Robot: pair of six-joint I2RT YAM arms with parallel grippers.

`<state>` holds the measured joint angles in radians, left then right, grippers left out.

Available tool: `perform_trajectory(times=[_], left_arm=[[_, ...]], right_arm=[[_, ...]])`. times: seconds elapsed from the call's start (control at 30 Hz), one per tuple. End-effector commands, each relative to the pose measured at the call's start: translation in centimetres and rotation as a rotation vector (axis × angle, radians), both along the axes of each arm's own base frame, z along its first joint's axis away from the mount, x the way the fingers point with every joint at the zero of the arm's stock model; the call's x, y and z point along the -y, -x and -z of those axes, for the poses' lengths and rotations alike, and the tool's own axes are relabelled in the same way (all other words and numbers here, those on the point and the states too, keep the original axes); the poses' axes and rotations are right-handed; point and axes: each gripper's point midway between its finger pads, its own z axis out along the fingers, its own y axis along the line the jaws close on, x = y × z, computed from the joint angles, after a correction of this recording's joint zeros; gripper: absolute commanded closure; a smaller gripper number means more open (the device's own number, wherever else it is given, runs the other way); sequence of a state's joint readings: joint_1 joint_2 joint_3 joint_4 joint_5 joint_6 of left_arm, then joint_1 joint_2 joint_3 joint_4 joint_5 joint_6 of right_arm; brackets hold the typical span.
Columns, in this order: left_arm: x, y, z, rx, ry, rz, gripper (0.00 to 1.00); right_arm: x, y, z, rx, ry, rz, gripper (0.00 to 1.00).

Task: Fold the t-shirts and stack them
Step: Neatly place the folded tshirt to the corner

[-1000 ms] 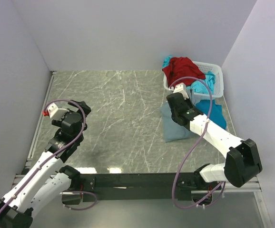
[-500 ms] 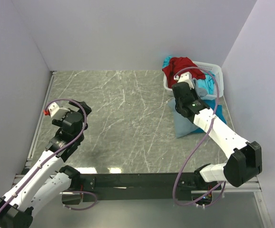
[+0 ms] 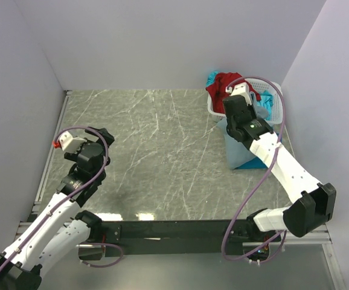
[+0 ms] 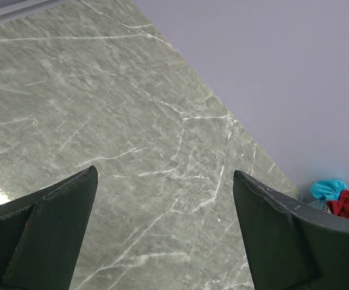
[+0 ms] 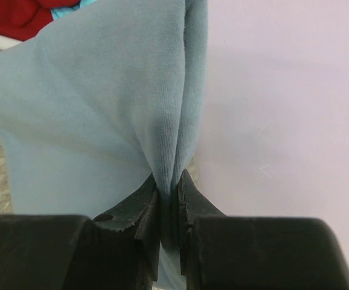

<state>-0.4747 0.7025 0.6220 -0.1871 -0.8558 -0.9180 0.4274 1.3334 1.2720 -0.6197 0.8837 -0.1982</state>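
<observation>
1. Right wrist view showed the right claw (image 5: pixel 167 181) clenched on a bunched fold of the grey-blue t-shirt (image 5: pixel 96 90), which hung toward the table (image 3: pixel 150 133) just beside the basket (image 3: pixel 275 92).
2. The left claw (image 4: pixel 163 175) was released and held nothing.
3. The cloth looked soft, light and limp; a shoulder seam seemed the best second hold.

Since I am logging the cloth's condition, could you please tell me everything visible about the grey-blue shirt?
The grey-blue shirt is plain, soft, finely knit cloth. The right gripper is shut on a gathered fold of it, and it drapes from there in long creases, lifted beside the white basket. Whether its lower end touches the table cannot be told.
</observation>
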Motion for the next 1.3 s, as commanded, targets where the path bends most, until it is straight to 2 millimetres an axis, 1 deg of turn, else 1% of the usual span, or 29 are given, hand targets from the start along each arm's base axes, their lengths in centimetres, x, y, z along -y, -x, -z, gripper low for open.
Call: perform_trajectory(times=[0.0,0.1,0.13,0.23,0.33,0.4,0.43,0.47,0.53,0.6,0.63,0.7,0.73,0.77,0.87,0.9,0.93,0.97,1.0,1.07,1.1,1.27], left_arm=[[-0.4,-0.2,-1.0,0.026,-0.003,-0.024,0.01],[-0.3,-0.3,-0.7,0.014,-0.008,-0.026,0.01],[-0.3,-0.4,-0.7,0.013,-0.010,-0.022,0.00],[-0.3,-0.4,-0.7,0.011,-0.011,-0.024,0.01],[-0.4,-0.4,-0.7,0.011,-0.010,-0.030,0.01],[-0.5,-0.4,-0.6,0.010,-0.013,-0.033,0.01],[-0.5,-0.4,-0.6,0.010,-0.015,-0.036,0.01],[-0.5,-0.4,-0.5,0.007,-0.015,-0.036,0.00],[-0.6,-0.4,-0.5,0.005,-0.018,-0.042,0.00],[-0.6,-0.4,-0.4,0.002,-0.019,-0.043,0.01],[-0.6,-0.5,-0.3,-0.001,-0.021,-0.047,0.01],[-0.6,-0.5,-0.3,-0.003,-0.022,-0.047,0.01],[-0.6,-0.6,-0.2,-0.009,-0.024,-0.047,0.01],[-0.6,-0.6,-0.1,-0.011,-0.025,-0.047,0.01],[-0.7,-0.6,0.0,-0.018,-0.029,-0.053,0.01],[-0.7,-0.6,0.0,-0.017,-0.026,-0.057,0.01],[-0.7,-0.6,0.1,-0.018,-0.027,-0.055,0.01],[-0.6,-0.7,0.1,-0.016,-0.027,-0.052,0.00],[-0.6,-0.7,0.1,-0.015,-0.025,-0.049,0.00],[-0.6,-0.7,0.2,-0.018,-0.024,-0.049,0.00],[-0.6,-0.7,0.3,-0.023,-0.027,-0.052,0.01],[-0.8,-0.6,0.3,-0.027,-0.029,-0.062,0.01]], right_arm=[[0.6,-0.3,-2.3,0.055,-0.019,0.022,1.00],[0.6,-0.5,-2.4,0.044,-0.026,0.004,1.00],[0.9,-0.6,-2.4,0.041,-0.030,0.008,1.00],[1.0,-0.9,-1.7,0.011,-0.036,-0.006,1.00],[2.0,-1.1,-1.2,-0.007,-0.012,0.026,1.00],[3.0,-1.2,-1.3,-0.004,-0.008,0.058,1.00],[3.1,-1.4,-1.1,-0.007,-0.011,0.058,1.00],[3.7,-1.5,-1.0,-0.011,-0.013,0.067,1.00],[3.8,-1.9,-0.7,-0.009,-0.028,0.061,1.00],[4.6,-2.0,-0.3,-0.014,-0.034,0.077,1.00],[4.7,-2.2,0.4,-0.029,-0.036,0.074,1.00],[5.2,-2.5,0.9,-0.038,-0.033,0.084,1.00],[5.8,-2.6,1.4,-0.053,-0.033,0.098,1.00],[5.9,-2.7,1.8,-0.061,-0.035,0.102,1.00],[7.0,-3.1,2.7,-0.065,-0.038,0.130,1.00],[7.2,-3.5,2.8,-0.049,-0.048,0.129,1.00],[7.5,-3.7,3.3,-0.051,-0.052,0.133,1.00],[8.2,-3.6,3.9,-0.056,-0.057,0.151,1.00],[8.4,-4.0,4.1,-0.039,-0.074,0.153,1.00],[9.5,-4.1,5.1,-0.046,-0.084,0.181,1.00],[9.8,-4.4,5.4,-0.036,-0.093,0.187,1.00],[11.3,-4.9,8.6,-0.069,-0.123,0.250,1.00]])
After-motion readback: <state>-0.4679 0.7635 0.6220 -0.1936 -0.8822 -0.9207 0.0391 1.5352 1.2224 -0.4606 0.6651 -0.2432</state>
